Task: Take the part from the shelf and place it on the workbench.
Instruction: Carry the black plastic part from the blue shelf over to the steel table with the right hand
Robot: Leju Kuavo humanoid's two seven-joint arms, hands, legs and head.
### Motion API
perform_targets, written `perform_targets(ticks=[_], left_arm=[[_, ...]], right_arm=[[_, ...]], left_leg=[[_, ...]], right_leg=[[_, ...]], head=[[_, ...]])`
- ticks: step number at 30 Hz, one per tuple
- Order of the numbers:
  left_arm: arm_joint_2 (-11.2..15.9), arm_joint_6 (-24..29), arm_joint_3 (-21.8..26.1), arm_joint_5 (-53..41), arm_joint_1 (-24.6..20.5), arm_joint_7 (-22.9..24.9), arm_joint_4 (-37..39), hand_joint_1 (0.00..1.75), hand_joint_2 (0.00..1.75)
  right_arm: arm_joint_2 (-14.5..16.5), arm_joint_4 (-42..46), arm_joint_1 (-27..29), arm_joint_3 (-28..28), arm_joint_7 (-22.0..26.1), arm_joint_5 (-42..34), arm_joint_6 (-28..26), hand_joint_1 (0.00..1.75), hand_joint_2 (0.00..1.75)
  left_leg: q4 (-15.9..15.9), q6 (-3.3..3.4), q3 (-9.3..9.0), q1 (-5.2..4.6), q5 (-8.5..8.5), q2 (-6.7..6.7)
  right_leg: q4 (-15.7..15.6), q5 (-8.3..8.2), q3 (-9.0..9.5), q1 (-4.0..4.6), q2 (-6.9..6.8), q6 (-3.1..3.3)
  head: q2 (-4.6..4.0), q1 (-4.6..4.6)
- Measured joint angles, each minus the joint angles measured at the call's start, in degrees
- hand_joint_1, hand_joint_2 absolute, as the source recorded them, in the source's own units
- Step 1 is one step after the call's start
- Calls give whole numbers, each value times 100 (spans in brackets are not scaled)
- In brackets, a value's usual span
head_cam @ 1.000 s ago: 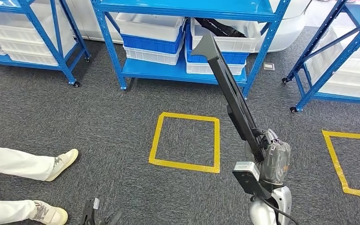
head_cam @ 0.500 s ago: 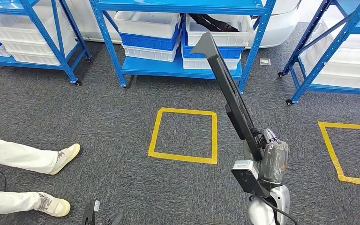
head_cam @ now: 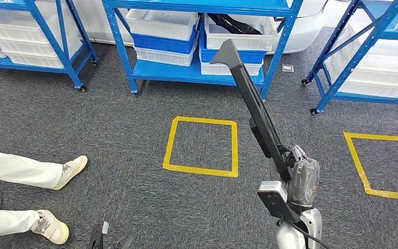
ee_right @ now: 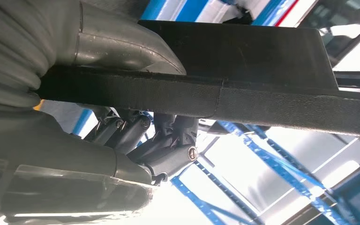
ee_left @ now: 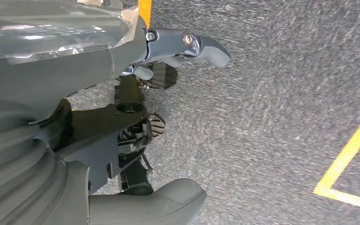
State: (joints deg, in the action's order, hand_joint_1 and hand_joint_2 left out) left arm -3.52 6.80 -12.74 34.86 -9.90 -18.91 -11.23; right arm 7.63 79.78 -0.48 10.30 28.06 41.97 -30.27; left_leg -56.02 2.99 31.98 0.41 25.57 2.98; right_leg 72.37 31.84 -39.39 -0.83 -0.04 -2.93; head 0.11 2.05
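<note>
The part (head_cam: 254, 109) is a long black bar with a flared, angled far end. In the head view it slants up from the lower right toward the blue shelf (head_cam: 197, 72). My right hand (head_cam: 300, 179) grips it near its lower end, above the grey carpet. In the right wrist view the fingers (ee_right: 164, 140) and thumb wrap the bar (ee_right: 262, 101). My left hand (ee_left: 136, 117) hangs over the carpet with its fingers apart and nothing in it.
A white bin (head_cam: 236, 25) on the shelf holds more black parts. One yellow tape square (head_cam: 202, 148) marks the floor ahead, another (head_cam: 373, 166) lies to the right. A person's legs in white trousers (head_cam: 20, 171) reach in from the left. More blue shelves (head_cam: 352, 57) stand at both sides.
The whole picture has shifted a little, so the camera has moved; shelves and tape squares sit slightly higher and further left. The part stays in my right hand at the same slant.
</note>
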Motion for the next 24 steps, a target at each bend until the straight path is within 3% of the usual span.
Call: perform_targets(ticks=[1,2,3,5,6,8,9,10,11,12,13,15,17,18,19,21,22,24], left_arm=[[-1,0,1,0,0,1,0,0,175],[-1,0,4,0,2,1,0,0,175],[-4,0,8,0,3,2,0,0,175],[-12,-7,24,1,4,14,-1,0,175],[-16,-14,33,-3,3,27,-1,0,175],[-24,-34,47,-13,10,61,-1,0,175],[-23,-46,51,-20,18,76,1,0,175],[-24,-60,54,-22,26,93,1,0,175],[-24,-74,56,-25,31,115,2,0,175],[-25,-86,57,-28,33,135,2,0,175],[-26,-93,58,-32,34,154,2,0,175],[-27,-97,59,-51,33,195,3,0,175],[-33,-86,59,-90,38,233,4,0,175],[-38,-75,58,-122,44,254,4,0,175],[-48,-62,55,-164,54,277,4,0,175],[-58,-64,39,-285,65,370,4,0,175],[-62,-96,15,-375,66,465,4,0,175],[-61,-194,-75,-568,71,705,8,0,175]], right_arm=[[-1,1,1,-1,0,0,0,175,175],[-3,6,2,-4,1,-2,0,175,175],[-6,20,2,-10,1,-4,0,175,175],[-27,106,17,-37,6,-11,-4,175,175],[-41,183,30,-59,5,-11,-11,175,175],[-63,317,58,-102,-6,1,-24,175,175],[-64,360,63,-111,-25,19,-19,175,175],[-68,382,69,-116,-52,49,0,175,175],[-74,404,74,-120,-83,85,27,175,175],[-81,427,77,-124,-115,124,57,175,175],[-86,448,78,-126,-141,156,81,175,175],[-90,491,77,-127,-174,189,101,175,175],[-92,543,73,-128,-194,202,105,175,175],[-93,569,84,-129,-199,205,103,175,175],[-96,598,107,-129,-204,208,99,175,175],[-101,651,176,-135,-207,212,85,175,175],[-104,673,199,-136,-209,215,79,175,175],[-105,695,242,-136,-213,222,66,175,175]], left_leg=[[0,0,0,0,0,2],[-4,-4,2,1,-2,21],[-10,-13,2,2,-5,52],[-25,-94,8,-15,-20,187],[-155,-161,55,-12,82,122],[-762,-276,292,10,477,-98],[-1220,-304,478,21,734,-253],[-1561,-311,623,22,869,-280],[-1727,-308,693,22,891,-290],[-1662,-296,652,22,795,-301],[-1370,-278,503,24,607,-334],[-581,-231,111,39,250,-578],[-161,-196,-71,46,143,-787],[-133,-185,-70,39,155,-799],[-106,-166,-65,34,139,-729],[-49,-108,-68,43,94,-579],[-19,-79,-69,50,71,-495],[-6,-53,-59,39,55,-328]], right_leg=[[-19,-7,12,-1,0,-3],[-238,-78,145,-3,-21,-23],[-617,-189,372,-5,-97,-49],[-1416,-422,796,11,-193,10],[-1616,-497,879,5,-176,99],[-1667,-573,839,-12,-3,257],[-1664,-600,828,-21,69,293],[-1655,-611,808,-14,128,303],[-1641,-618,790,-9,196,309],[-1625,-622,777,-6,263,311],[-1609,-624,770,-6,334,311],[-1582,-631,752,1,462,295],[-1561,-661,687,4,579,245],[-1564,-686,648,-2,640,204],[-1569,-710,602,-7,708,162],[-1469,-665,496,1,585,113],[-1255,-555,383,14,433,117],[-528,-226,56,14,143,152]], head=[[0,-1],[0,0],[0,-3],[0,-14],[0,-10],[0,9],[0,22],[0,25],[0,25],[0,26],[0,27],[0,23],[0,25],[0,27],[0,33],[0,26],[0,11],[0,-19]])
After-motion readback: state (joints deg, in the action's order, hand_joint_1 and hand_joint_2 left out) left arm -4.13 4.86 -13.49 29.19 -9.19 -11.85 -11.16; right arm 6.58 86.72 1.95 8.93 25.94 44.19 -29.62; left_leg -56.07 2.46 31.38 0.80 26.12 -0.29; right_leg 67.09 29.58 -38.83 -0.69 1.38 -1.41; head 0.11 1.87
